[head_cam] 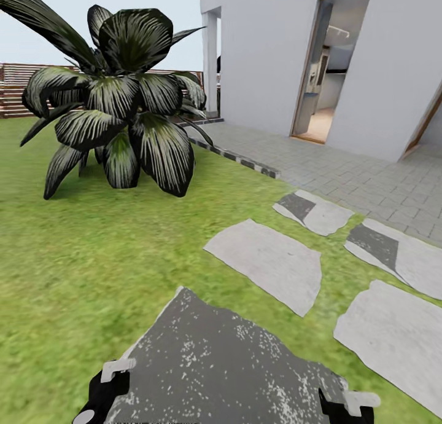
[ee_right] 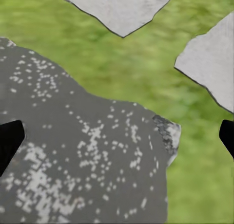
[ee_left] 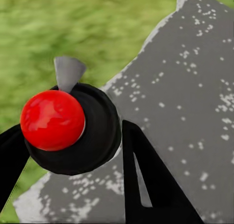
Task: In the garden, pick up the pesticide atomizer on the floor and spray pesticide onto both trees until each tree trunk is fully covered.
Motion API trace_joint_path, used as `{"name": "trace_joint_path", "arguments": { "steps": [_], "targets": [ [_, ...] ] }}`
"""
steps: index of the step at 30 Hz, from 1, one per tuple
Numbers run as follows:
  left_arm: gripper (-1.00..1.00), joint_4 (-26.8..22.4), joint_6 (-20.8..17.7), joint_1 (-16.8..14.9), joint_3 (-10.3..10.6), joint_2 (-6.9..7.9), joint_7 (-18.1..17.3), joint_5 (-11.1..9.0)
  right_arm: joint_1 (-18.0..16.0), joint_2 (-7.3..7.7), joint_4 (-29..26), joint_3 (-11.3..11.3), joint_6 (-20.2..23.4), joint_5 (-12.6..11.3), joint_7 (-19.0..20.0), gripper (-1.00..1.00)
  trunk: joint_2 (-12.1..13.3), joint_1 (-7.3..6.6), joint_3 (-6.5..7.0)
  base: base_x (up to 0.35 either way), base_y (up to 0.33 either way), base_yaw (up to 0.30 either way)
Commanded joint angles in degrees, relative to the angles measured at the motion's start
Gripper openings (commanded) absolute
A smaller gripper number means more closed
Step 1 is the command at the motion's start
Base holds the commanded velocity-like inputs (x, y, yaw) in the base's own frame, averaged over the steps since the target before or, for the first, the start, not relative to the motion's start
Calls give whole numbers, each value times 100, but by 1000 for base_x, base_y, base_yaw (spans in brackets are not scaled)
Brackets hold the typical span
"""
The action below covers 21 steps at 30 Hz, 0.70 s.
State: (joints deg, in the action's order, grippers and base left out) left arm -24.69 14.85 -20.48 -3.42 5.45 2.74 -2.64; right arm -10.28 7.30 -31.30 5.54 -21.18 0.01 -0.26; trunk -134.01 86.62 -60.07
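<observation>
A leafy bush [head_cam: 120, 104] stands near stepping stones [head_cam: 270, 261] and a house [head_cam: 282, 49].

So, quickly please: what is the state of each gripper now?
Left gripper: jaws closed on the atomizer, the black object with a red ball top.
Right gripper: jaws open, holding nothing, above a grey stepping stone.

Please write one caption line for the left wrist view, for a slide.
Left gripper shut on a black atomizer with red round cap, above a dark stepping stone and grass.
</observation>
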Motion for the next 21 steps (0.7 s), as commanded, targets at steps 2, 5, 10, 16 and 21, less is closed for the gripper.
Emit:
{"name": "trace_joint_path", "arguments": {
  "steps": [2,5,10,16,21],
  "targets": [
    [-100,0,0,0,-1,0,-1,1,0,0,1,-2,0,0,0,100,0,0,0,-27,60,279],
    [-100,0,0,0,-1,0,-1,1,0,0,1,-1,0,-1,0,100,0,0,0,-105,167,279],
    [-100,0,0,0,-1,0,-1,1,0,0,-5,-2,-4,0,0,100,0,0,0,-158,250,279],
    [-100,0,0,0,-1,0,-1,1,0,0,-7,0,-8,0,0,100,0,0,0,-122,284,279],
    [-100,0,0,0,-1,0,-1,1,0,0,-7,0,-9,1,0,100,0,0,0,-99,292,279]
  ]
}}
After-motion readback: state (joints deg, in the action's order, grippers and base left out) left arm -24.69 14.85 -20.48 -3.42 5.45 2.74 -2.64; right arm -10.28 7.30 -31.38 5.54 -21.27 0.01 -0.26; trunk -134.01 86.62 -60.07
